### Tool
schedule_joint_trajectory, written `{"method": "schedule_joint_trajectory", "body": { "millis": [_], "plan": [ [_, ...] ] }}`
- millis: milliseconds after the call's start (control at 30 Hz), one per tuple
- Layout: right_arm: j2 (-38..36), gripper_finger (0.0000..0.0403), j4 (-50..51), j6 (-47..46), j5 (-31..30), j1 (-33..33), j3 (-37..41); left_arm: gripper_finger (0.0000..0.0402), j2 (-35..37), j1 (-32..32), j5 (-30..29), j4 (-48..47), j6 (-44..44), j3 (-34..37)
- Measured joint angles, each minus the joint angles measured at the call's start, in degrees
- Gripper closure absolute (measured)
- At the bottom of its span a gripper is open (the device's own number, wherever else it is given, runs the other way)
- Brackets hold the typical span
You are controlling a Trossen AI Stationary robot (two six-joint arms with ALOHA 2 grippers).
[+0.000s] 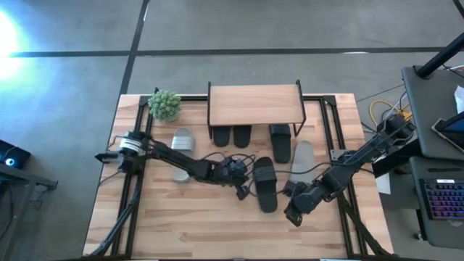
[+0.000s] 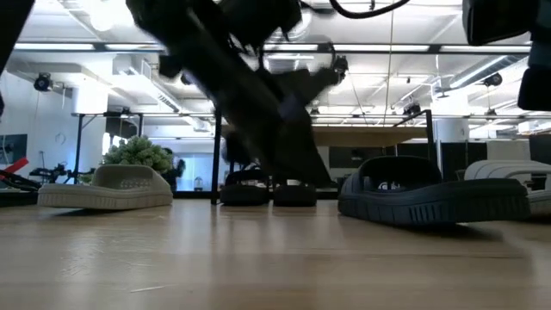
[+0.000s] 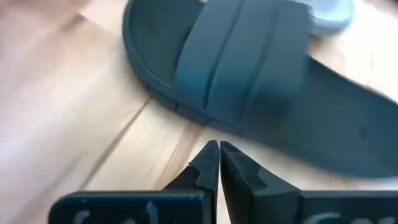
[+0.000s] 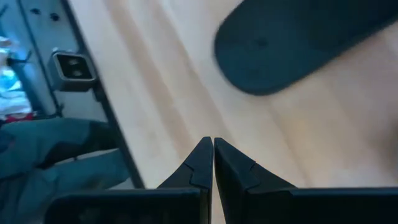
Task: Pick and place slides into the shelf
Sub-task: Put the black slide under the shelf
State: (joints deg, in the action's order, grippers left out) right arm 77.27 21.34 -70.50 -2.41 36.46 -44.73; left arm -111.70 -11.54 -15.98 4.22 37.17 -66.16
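A black slide point(image 1: 264, 184) lies flat on its sole at the table's middle. It also shows in the left wrist view point(image 3: 249, 81), the low view point(image 2: 430, 196) and, by one end, the right wrist view point(image 4: 292, 43). My left gripper point(image 1: 243, 191) is shut just left of it, its tips point(image 3: 217, 148) a little short of the sole's edge. My right gripper point(image 1: 292, 216) is shut and empty, low over the table near the slide's near end. The shelf point(image 1: 254, 104) stands at the far middle, with black slides point(image 1: 231, 135) under it.
A third black slide point(image 1: 280, 141) lies by the shelf's right leg, with a light grey slide point(image 1: 302, 159) to its right. Another grey slide point(image 1: 183, 140) lies under my left arm. A green plant point(image 1: 165, 105) stands far left. Bare wood lies along the near edge.
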Motion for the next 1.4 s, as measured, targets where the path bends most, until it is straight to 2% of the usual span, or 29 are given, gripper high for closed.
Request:
{"method": "schedule_joint_trajectory", "body": {
  "millis": [167, 300, 533, 667, 867, 967, 1067, 1400],
  "plan": [
    [4.71, 0.0394, -7.15, 0.87, -0.45, 1.07, -0.02, 0.0402, 8.87, -2.61, -0.51, -13.06, -4.70, -0.04],
    [9.63, 0.0394, -11.85, 2.96, -2.53, 1.16, -0.03, 0.0402, 15.40, -5.87, -3.62, -21.30, -4.88, -0.01],
    [15.56, 0.0394, -13.84, 3.05, -8.80, 1.04, 0.00, 0.0402, 24.53, -11.14, -12.25, -34.70, 2.04, 0.03],
    [17.86, 0.0394, -14.45, 1.94, -11.03, -0.19, -0.08, 0.0402, 28.08, -12.73, -14.44, -37.48, 4.37, 0.05],
    [20.02, 0.0394, -15.10, 1.95, -14.45, -3.29, -0.15, 0.0402, 30.85, -13.61, -14.66, -38.51, 4.47, 0.05],
    [20.23, 0.0394, -14.91, 1.79, -17.23, -5.33, -0.14, 0.0402, 31.18, -13.78, -14.73, -41.07, 4.59, 0.04],
    [19.73, 0.0394, -14.40, 2.96, -17.36, -7.11, -0.09, 0.0402, 31.14, -13.81, -14.83, -43.10, 5.99, 0.04],
    [16.57, 0.0394, -5.91, 2.05, -18.89, -9.00, -0.04, 0.0402, 29.62, -13.78, -16.08, -42.28, 6.00, 0.03]
  ]
}}
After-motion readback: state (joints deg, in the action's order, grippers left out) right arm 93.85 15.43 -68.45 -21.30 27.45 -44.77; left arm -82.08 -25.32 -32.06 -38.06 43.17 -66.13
